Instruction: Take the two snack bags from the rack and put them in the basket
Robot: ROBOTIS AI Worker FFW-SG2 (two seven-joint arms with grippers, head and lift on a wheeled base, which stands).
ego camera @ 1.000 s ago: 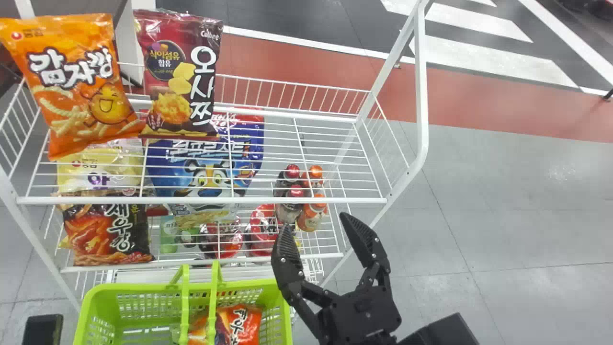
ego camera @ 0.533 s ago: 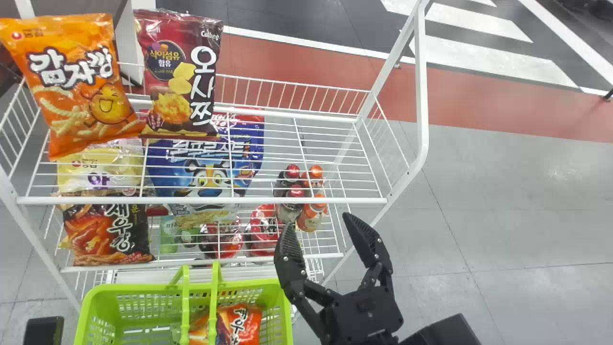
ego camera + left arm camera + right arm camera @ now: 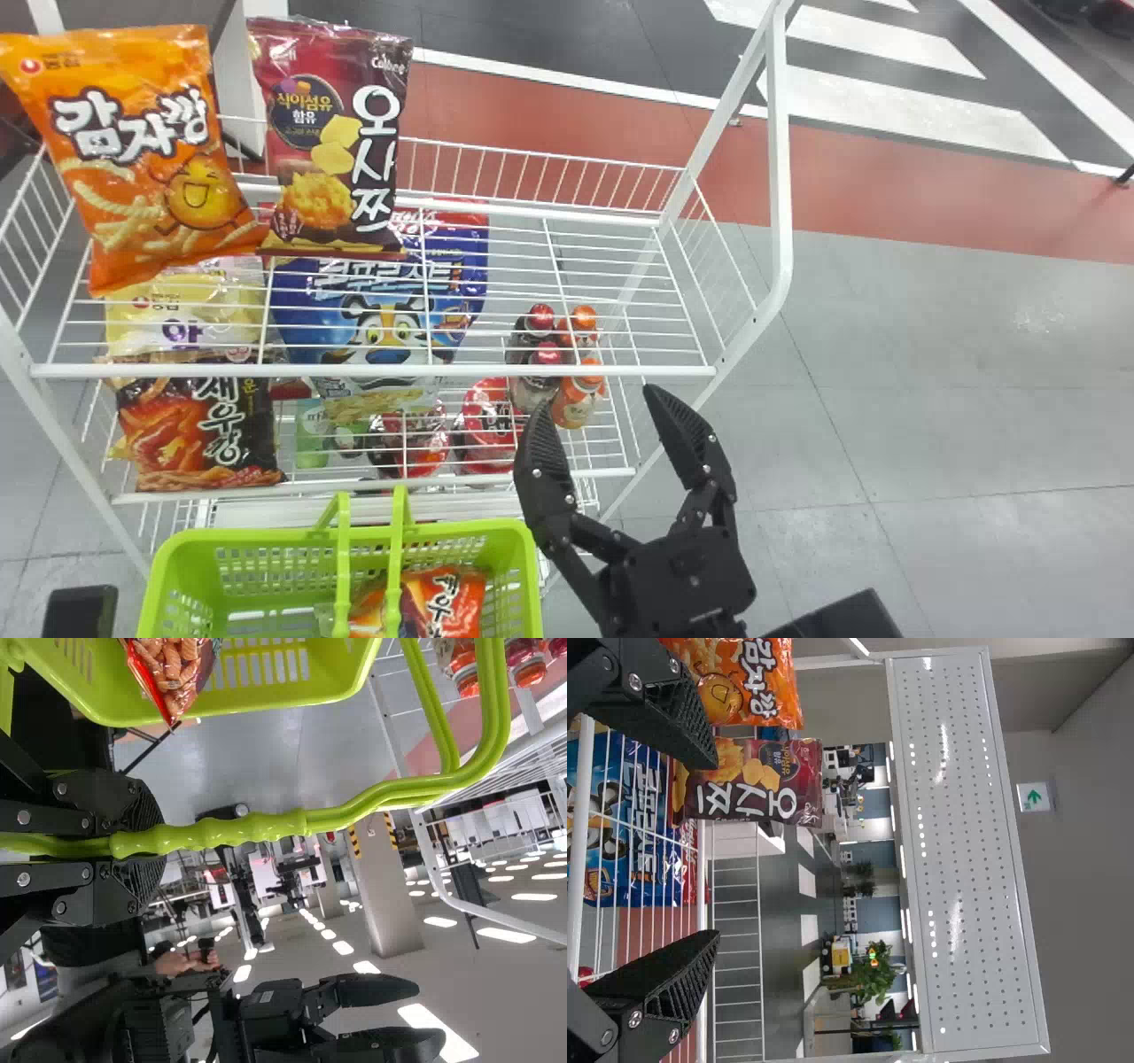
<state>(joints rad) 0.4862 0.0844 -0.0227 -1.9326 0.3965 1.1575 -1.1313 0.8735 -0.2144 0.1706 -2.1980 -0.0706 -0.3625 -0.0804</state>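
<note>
Standing tall, orange bag [image 3: 146,159] leaning left, maroon bag [image 3: 332,133] upright, right gripper [image 3: 598,408] spread, left gripper [image 3: 148,843] clasping handle [image 3: 257,827]

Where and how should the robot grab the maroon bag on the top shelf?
Probably by the upper half of the maroon bag, from the front, the right tool spanning its side edges. It stands upright, broad face forward, its right side free; the gap to the orange bag is widest near the top.
</note>
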